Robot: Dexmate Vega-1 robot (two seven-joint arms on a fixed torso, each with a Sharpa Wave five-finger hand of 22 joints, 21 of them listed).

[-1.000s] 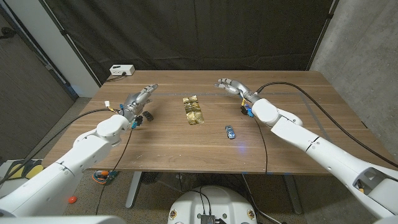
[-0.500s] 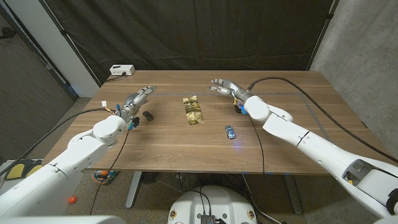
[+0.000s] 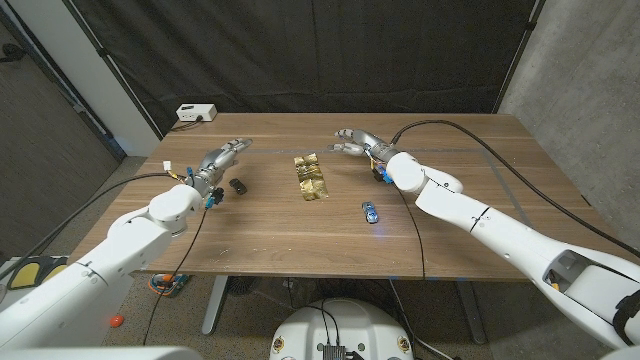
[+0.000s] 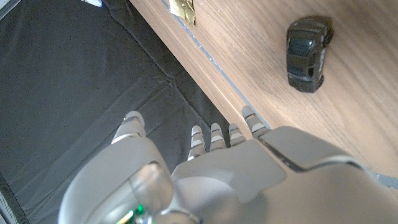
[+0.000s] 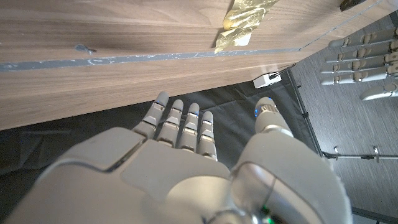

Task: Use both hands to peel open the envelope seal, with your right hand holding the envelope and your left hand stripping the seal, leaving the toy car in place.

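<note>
Foil is what you are facing: the gold envelope (image 3: 311,177) is lying mid-table between your open, empty hands, looking thin, crinkly, probably light and slippery. Your right hand (image 3: 356,140) is hovering near it; pin its edge while your left hand (image 3: 222,158) is taking the seal.

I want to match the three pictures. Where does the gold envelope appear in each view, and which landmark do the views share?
Head view: the gold envelope lies at the table's middle, between both hands, apart from them.
Left wrist view: only a corner of it shows at the picture's upper edge, on the wood.
Right wrist view: it lies at the upper edge, right of centre, beyond the fingers.
Shared landmark: the wooden table, its far edge against the black curtain.
</note>
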